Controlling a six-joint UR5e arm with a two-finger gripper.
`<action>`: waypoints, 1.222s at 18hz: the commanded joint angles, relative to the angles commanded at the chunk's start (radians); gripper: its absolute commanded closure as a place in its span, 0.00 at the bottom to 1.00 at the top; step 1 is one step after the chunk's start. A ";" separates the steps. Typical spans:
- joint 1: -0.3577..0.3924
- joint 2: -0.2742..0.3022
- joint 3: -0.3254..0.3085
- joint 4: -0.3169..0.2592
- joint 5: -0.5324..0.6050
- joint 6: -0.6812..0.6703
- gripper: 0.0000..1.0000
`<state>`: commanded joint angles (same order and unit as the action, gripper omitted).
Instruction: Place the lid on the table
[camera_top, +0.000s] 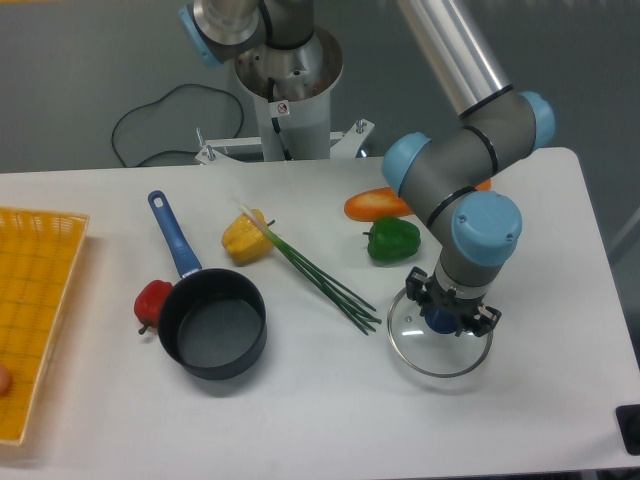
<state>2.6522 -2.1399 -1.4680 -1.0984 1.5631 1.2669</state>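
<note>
The lid (425, 352) is a round glass disc with a thin metal rim, and it is directly under my gripper, at the right of the white table (330, 420). Its blue knob (439, 322) shows just under the gripper. My gripper (447, 312) points straight down over the knob, with black fingers (414, 288) on either side of it. The gripper body hides the fingertips, so I cannot tell whether they clamp the knob. The dark saucepan (212, 323) with a blue handle stands open at the centre left, far from the lid.
A green pepper (392, 240) and a carrot (378, 205) lie just behind the lid. Green onion stalks (325, 275) lie left of it. A yellow pepper (247, 237), a red pepper (152, 301) and a yellow mesh tray (35, 300) sit further left.
</note>
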 joint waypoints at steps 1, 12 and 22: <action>0.005 -0.006 0.000 0.000 0.006 0.002 0.47; 0.011 -0.040 0.002 0.052 0.014 0.034 0.47; 0.011 -0.043 0.000 0.052 0.014 0.034 0.43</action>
<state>2.6630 -2.1828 -1.4680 -1.0462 1.5769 1.3008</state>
